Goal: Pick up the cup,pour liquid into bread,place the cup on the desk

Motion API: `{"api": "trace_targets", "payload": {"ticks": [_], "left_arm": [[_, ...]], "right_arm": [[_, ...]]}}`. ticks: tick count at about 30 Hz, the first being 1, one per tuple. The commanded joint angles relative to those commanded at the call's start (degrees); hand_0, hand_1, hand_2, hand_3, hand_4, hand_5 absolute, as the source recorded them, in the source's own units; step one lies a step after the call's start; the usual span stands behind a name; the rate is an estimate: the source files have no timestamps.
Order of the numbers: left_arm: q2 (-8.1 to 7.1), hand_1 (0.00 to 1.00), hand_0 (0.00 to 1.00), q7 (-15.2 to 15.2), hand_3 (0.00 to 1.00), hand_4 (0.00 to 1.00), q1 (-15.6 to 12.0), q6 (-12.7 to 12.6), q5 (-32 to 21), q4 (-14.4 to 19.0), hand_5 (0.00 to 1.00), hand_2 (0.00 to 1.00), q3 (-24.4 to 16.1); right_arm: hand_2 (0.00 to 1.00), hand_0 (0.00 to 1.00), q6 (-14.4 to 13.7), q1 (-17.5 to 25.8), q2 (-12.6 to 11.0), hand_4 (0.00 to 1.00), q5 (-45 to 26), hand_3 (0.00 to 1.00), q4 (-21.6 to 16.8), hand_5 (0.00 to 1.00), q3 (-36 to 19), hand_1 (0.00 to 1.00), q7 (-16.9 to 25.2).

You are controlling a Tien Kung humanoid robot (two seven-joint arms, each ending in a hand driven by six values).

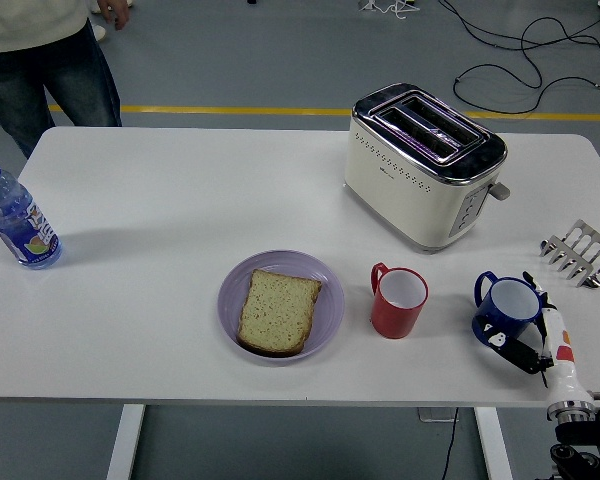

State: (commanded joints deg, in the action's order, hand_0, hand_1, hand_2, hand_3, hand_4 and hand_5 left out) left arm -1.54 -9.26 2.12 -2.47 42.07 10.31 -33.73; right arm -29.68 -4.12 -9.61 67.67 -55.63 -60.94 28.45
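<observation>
A blue cup (507,305) stands on the white table (160,220) at the front right. My right hand (525,337) comes in from the lower right corner, and its black fingers (502,343) curl around the cup's base and right side. A red cup (398,301) stands to the left of the blue one, apart from the hand. A slice of bread (278,311) lies on a lilac plate (328,292) left of the red cup. My left arm is out of view.
A cream toaster (420,165) stands behind the cups. A metal toast rack (578,252) sits at the right edge. A water bottle (15,220) stands at the far left. A person's legs (40,70) show beyond the far left corner.
</observation>
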Motion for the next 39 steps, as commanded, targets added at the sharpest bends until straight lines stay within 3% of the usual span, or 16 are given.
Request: {"api": "trace_targets", "payload": {"ticks": [23,39], "left_arm": [[-0.03,0.7,0.656,0.1,0.619,0.366,0.1,0.0,0.0,0.0,0.923,0.723,0.0],[-0.11,0.7,0.658,0.1,0.62,0.365,0.1,0.0,-0.1,0.0,0.924,0.723,0.2]], "right_arm": [[0.941,0.876,1.3,1.5,-0.5,0.861,0.7,0.998,-3.8,0.002,-2.9,0.803,-0.6],[0.955,0.885,2.4,3.8,-1.4,0.886,2.4,0.998,-9.3,0.002,-6.0,0.827,-2.4]]}}
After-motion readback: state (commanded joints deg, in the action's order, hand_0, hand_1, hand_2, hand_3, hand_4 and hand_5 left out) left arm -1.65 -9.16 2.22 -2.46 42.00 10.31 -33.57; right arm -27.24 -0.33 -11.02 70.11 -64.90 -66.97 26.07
